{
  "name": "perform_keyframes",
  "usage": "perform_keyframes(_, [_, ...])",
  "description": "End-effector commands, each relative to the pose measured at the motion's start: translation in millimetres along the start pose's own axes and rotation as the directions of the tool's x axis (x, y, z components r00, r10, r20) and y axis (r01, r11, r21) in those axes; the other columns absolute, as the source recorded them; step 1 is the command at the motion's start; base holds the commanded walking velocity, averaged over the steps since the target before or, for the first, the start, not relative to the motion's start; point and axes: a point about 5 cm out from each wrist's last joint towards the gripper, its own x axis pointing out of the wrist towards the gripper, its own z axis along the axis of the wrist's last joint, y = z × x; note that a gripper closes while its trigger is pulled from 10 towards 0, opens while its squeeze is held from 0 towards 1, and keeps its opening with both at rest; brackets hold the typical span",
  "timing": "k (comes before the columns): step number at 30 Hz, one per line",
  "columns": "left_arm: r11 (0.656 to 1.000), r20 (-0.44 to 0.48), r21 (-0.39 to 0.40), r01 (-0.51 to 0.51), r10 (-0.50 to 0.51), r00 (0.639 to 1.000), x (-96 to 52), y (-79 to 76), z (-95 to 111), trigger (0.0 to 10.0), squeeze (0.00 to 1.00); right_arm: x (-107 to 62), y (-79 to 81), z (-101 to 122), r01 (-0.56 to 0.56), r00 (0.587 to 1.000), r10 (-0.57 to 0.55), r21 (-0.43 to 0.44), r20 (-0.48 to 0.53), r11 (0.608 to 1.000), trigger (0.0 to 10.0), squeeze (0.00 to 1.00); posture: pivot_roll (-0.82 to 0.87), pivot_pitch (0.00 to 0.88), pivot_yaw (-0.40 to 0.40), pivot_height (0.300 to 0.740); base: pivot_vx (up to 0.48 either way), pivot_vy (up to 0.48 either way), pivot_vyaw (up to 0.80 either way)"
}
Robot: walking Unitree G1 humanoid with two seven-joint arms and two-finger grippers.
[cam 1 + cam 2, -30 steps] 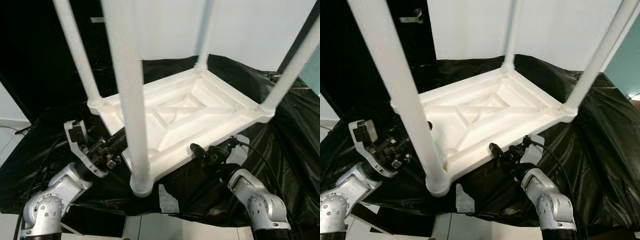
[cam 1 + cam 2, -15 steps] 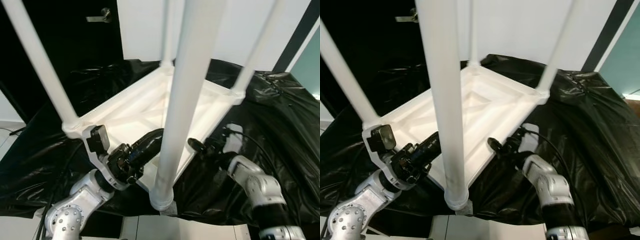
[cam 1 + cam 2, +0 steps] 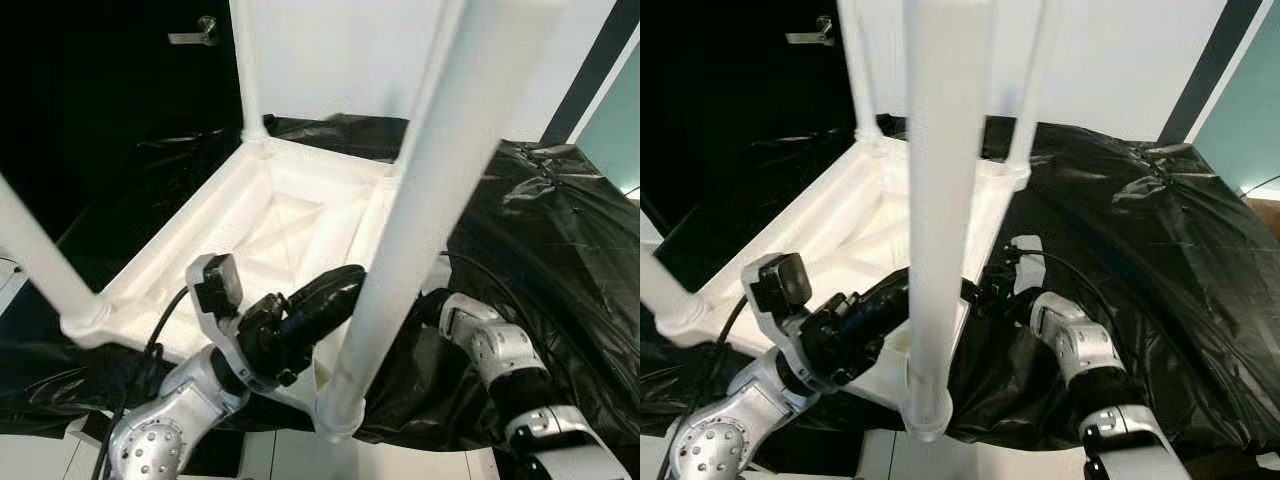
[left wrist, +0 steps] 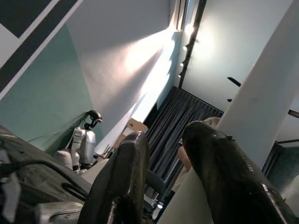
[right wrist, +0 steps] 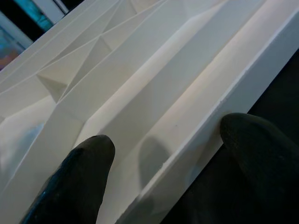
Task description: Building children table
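A white plastic children's table (image 3: 176,262) lies upside down on a black sheet (image 3: 545,235), with its legs pointing up. The near leg (image 3: 430,190) rises from the corner socket (image 3: 340,415) closest to me. My left gripper (image 3: 345,285) reaches over the near rim just left of that leg; in the left wrist view its fingers (image 4: 124,177) stand a little apart with nothing between them and the leg beside one finger. My right gripper (image 3: 990,293) is at the table's right rim, open, with one fingertip (image 5: 79,172) over the ribbed underside and the other outside the edge.
The black sheet covers a low platform whose front edge sits just below the near corner, with pale floor (image 3: 420,465) beyond it. A dark door with a handle (image 3: 205,28) stands at back left, a white wall behind, a teal wall (image 3: 620,130) at right.
The table has turned counterclockwise on the sheet, so its long side now runs away from me. My left gripper has come up and rightward to the near leg. The right gripper stayed at the rim.
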Motion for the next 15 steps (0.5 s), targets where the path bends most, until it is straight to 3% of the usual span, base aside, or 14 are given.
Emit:
perform_keyframes(1, [0.997, -0.037, -0.012, 0.079, -0.079, 0.996, 12.6, -8.9, -7, 10.0, 0.00, 12.2, 16.2, 6, -0.104, 0.994, 0.105, -0.037, 0.015, 0.994, 10.0, 0.00, 0.09, 0.000, -0.041, 0.740, 0.000, 0.000, 0.00])
perform_keyframes(6, [0.997, -0.057, -0.032, 0.068, -0.070, 0.996, 20.4, -6.7, -15, 10.0, 0.00, 21.4, 17.7, 14, -0.153, 0.988, 0.154, -0.079, 0.010, 0.985, 10.0, 0.00, 0.08, 0.003, -0.022, 0.740, 0.000, 0.000, 0.00])
perform_keyframes(15, [0.999, -0.074, -0.019, 0.041, -0.043, 0.996, 23.9, -1.5, -19, 10.0, 0.00, 19.7, 14.5, 10, -0.153, 0.988, 0.155, -0.107, 0.014, 0.983, 10.0, 0.00, 0.08, 0.005, -0.013, 0.740, 0.000, 0.000, 0.00])
